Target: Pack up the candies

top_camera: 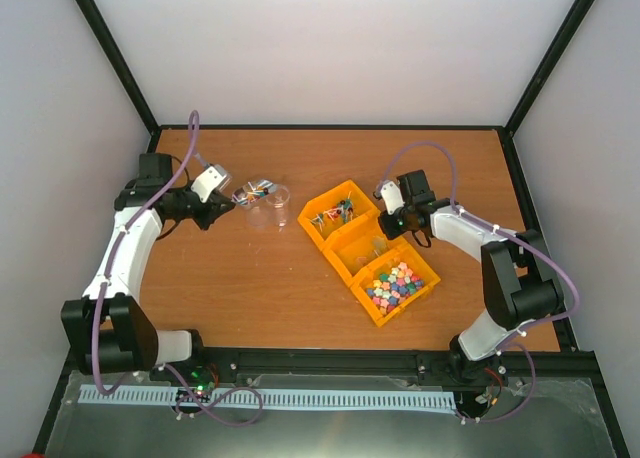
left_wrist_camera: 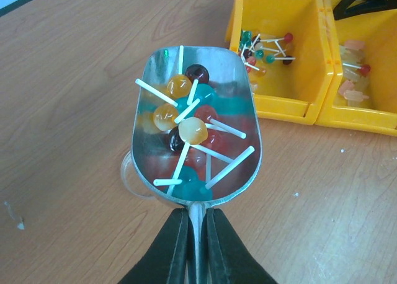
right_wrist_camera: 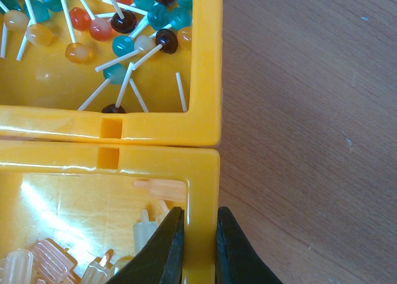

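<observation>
- Brown table [top_camera: 250, 278], and the biggest fixtures on it are three yellow bins in a diagonal row on the right.
- Middle bin [right_wrist_camera: 201, 191]: the right gripper [right_wrist_camera: 200, 219] has its jaws pinched across that bin's side wall, one finger inside and one outside. I'd say it is only steadying the row.
- Nearest bin [top_camera: 372, 313]: here sit the pastel candies [top_camera: 393, 283], a colourful heap well apart from the action on the left.
- Over to the metal scoop [left_wrist_camera: 144, 85]! The left gripper [left_wrist_camera: 197, 216] is clamped tight on its thin handle, with the bowl level and loaded.
- Clear cup [left_wrist_camera: 127, 172]: it stands directly under the scoop, and only its rim peeks out at the scoop's left edge.
- The load is lollipops [left_wrist_camera: 192, 130], a tangle of round heads with white sticks crossing every way.
- For a clean pour, centre the scoop's lip over the cup mouth first, since it looks offset to one side.
- Then tip slowly, nose down. Crossed sticks may bridge, then slide all at once.
- Nothing holds that cup, so keep the scoop off its rim; one nudge could topple it.
- A small shake should beat a steeper tilt if the sticks jam.
</observation>
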`<state>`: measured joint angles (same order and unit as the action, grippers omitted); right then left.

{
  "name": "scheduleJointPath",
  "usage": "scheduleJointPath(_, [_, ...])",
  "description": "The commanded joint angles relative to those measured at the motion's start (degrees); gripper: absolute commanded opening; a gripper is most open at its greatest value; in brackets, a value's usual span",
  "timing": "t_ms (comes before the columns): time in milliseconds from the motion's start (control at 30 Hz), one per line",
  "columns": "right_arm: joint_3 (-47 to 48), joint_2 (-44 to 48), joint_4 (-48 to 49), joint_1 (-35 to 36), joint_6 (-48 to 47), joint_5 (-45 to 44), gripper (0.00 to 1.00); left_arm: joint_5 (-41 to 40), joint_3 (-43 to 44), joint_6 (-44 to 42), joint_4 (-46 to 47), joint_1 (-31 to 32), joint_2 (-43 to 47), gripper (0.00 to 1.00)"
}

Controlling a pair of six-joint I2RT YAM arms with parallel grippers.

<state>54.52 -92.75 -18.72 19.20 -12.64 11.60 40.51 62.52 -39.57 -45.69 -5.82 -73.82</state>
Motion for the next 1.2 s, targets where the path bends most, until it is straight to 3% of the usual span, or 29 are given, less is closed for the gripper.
scheduleJointPath(0, [0.9,-1.3,0.9,-0.6,-0.4,-1.2,0.03,-0.9,3.5,-3.2,-1.5,-0.4,-1.5,0.01])
scheduleJointPath(1167, [1.4,-1.7,0.6,-0.6,0.1,-1.5,0.04,-8.9,11.4,-5.8,-9.0,5.5,-8.3,0.01])
